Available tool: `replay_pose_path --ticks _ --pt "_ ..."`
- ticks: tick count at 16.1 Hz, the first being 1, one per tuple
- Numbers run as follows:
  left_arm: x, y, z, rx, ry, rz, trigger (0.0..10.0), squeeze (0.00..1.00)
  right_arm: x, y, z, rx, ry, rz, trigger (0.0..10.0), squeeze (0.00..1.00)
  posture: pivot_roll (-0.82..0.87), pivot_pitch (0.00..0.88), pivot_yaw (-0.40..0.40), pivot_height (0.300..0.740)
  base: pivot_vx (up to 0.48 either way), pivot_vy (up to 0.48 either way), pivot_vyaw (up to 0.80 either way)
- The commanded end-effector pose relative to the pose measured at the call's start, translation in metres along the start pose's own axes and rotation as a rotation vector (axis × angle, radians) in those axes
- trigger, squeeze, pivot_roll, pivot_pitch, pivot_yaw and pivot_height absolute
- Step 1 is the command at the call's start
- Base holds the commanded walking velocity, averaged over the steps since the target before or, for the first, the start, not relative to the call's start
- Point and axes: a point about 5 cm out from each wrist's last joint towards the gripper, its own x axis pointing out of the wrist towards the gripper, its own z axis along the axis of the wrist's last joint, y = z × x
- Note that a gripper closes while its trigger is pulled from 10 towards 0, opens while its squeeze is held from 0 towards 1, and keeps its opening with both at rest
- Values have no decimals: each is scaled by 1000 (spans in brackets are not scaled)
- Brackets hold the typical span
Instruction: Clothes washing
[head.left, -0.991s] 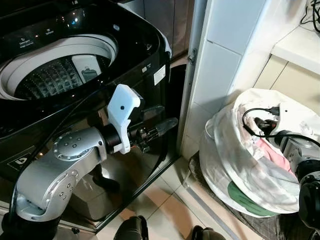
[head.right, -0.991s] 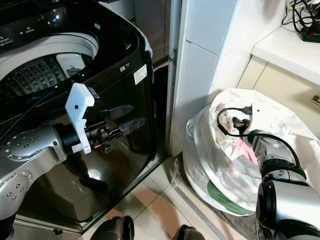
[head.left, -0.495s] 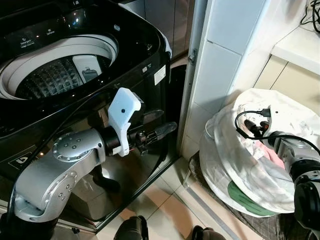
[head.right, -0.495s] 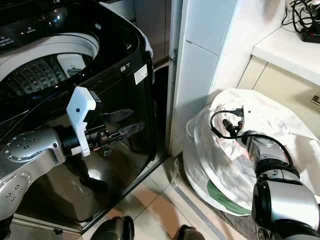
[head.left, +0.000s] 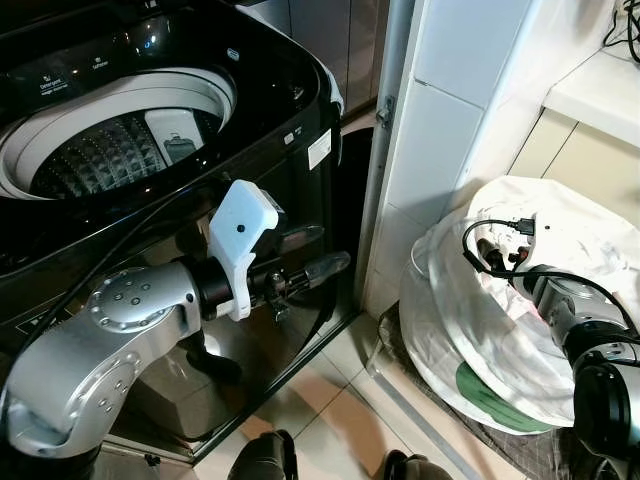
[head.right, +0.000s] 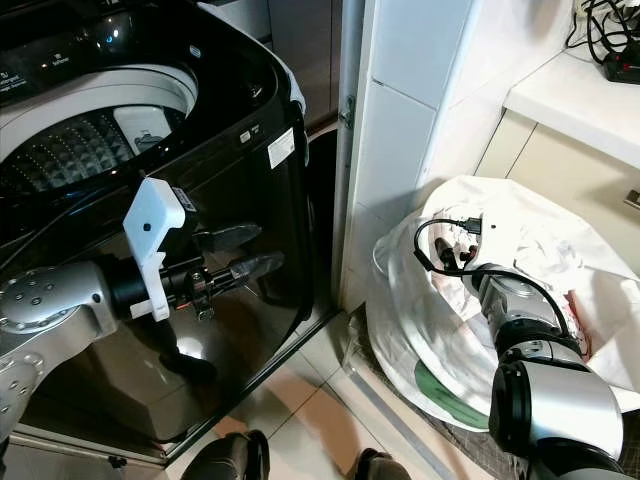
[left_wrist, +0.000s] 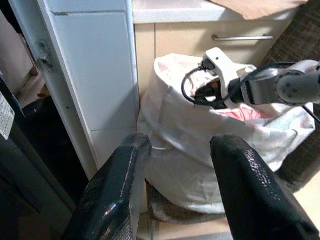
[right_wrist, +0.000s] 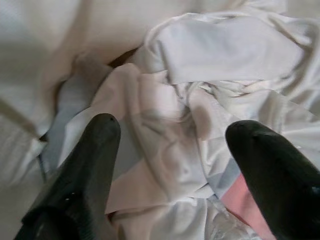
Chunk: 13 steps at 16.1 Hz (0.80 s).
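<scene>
Right wrist view puts the right gripper (right_wrist: 170, 165), fingers spread wide, over the crumpled clothes (right_wrist: 200, 100) inside the white laundry bag (head.left: 500, 330) at lower right, the left gripper (left_wrist: 180, 190) idling open, so picking seems underway, calling for descent and closing.

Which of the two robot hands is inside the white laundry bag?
The right hand, open over the clothes in the white laundry bag. The left hand hangs beside the washing machine.
</scene>
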Motion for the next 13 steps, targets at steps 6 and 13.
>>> replay_pose_path --ticks 6,13 --pt "-21 -13 16 72 54 -51 10000 0 -1 4 -26 91 90 -60 10000 0 370 263 107 740 0 0 0" --pt "-27 -21 16 63 95 -75 10000 0 -1 15 -42 80 126 -29 0 0 388 268 107 740 0 0 0"
